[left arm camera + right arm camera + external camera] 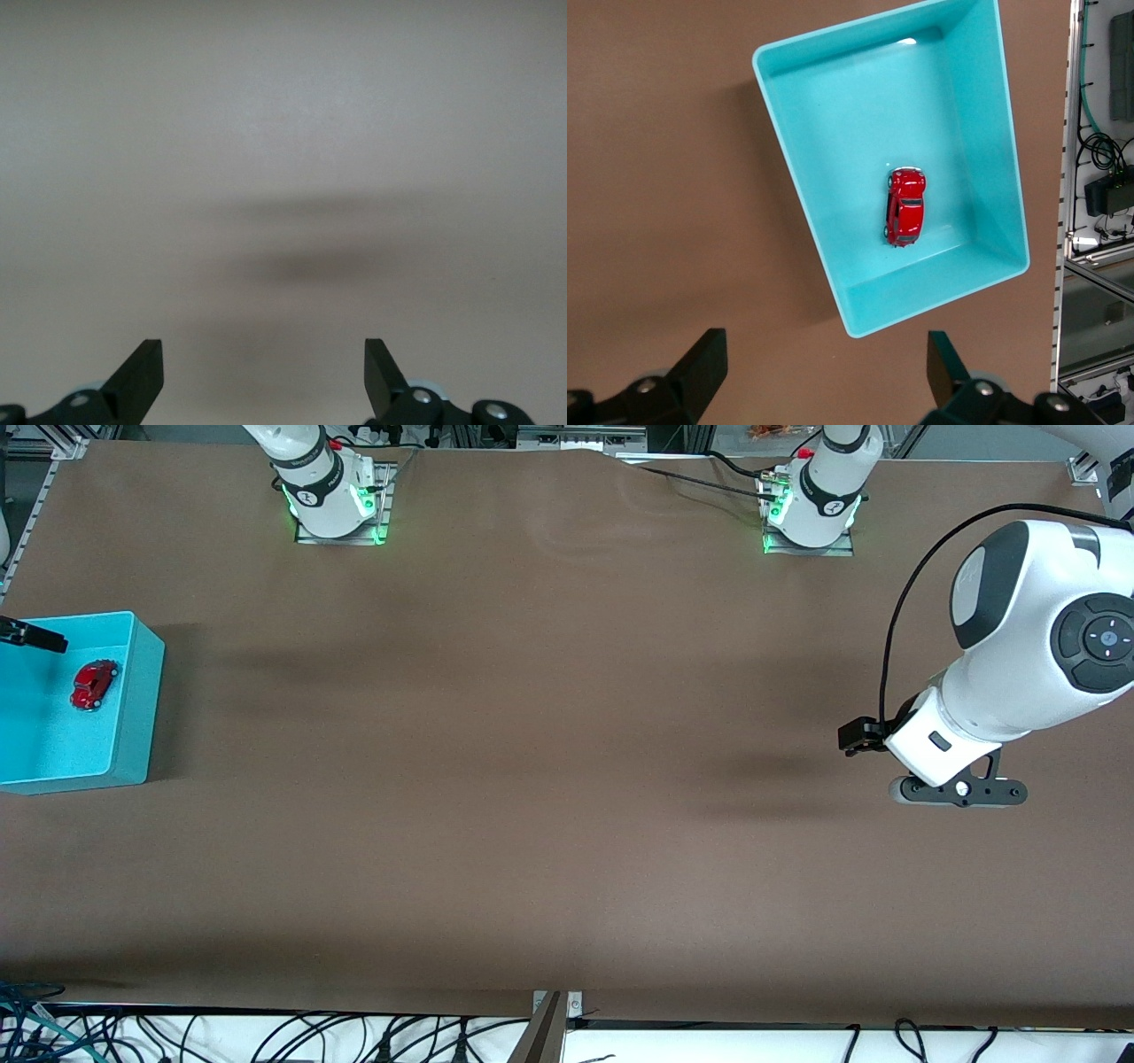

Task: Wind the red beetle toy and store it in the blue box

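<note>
The red beetle toy (93, 685) lies on its wheels on the floor of the blue box (146, 691), at the right arm's end of the table. The right wrist view shows the toy (904, 205) in the box (802, 168) from high above. My right gripper (824, 341) is open and empty, high over the table just beside the box. In the front view only one of its fingers (40, 638) shows, at the picture's edge over the box. My left gripper (858, 737) is open and empty above bare table at the left arm's end, and it also shows in the left wrist view (263, 347).
The brown table (549, 779) is bare between the box and the left arm. Both arm bases (337, 505) stand along the table's edge farthest from the front camera. Cables (354, 1036) hang off the edge nearest to that camera. A metal frame with cables (1099, 177) runs past the box.
</note>
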`<state>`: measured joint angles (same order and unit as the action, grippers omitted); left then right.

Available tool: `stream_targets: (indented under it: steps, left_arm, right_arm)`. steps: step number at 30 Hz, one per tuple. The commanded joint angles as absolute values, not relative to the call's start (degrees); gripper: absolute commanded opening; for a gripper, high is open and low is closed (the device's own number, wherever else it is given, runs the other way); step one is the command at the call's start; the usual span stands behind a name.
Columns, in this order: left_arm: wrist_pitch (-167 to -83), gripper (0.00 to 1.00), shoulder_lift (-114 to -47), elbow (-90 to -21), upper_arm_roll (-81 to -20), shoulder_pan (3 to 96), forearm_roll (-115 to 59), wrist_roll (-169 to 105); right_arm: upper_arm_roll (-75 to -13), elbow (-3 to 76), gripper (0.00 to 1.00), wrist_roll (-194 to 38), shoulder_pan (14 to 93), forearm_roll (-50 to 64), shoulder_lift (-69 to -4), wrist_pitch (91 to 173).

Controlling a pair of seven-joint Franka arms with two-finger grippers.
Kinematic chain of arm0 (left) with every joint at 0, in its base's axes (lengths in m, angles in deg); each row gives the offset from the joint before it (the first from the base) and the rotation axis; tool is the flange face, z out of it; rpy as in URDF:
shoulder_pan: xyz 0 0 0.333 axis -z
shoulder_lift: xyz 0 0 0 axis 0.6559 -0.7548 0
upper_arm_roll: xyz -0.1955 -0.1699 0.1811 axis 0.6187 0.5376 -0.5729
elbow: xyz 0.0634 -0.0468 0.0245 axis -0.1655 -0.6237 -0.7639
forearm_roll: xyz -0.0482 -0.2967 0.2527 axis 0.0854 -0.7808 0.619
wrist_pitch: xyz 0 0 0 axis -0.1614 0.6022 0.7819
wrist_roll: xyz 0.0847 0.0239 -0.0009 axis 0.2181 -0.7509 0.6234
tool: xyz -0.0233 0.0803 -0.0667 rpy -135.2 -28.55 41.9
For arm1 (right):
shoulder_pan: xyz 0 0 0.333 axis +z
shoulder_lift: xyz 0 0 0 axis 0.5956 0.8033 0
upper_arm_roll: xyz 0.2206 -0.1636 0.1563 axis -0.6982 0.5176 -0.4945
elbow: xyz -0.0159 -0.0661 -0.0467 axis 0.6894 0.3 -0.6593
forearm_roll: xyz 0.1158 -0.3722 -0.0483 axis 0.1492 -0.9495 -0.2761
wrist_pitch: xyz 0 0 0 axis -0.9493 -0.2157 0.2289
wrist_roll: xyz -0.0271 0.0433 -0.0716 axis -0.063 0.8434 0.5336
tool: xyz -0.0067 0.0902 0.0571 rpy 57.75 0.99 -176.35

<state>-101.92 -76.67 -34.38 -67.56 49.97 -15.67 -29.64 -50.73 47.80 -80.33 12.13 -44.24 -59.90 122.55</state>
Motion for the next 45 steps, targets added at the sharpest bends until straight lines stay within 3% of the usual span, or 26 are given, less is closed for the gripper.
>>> stream_targets:
  steps: [1, 45]
  left_arm:
    - [-101.58, 1.0, -76.49, -34.14, -67.88, 49.87, -17.3, -29.89]
    - [-101.58, 1.0, -76.49, -34.05, -67.88, 49.87, -17.3, -29.89]
  right_arm:
    - [-50.92, 49.04, 1.0, -79.55, 13.35, -40.45, -63.43, 121.09]
    - [-51.18, 44.82, 1.0, -58.98, 32.16, -28.13, -65.64, 118.19]
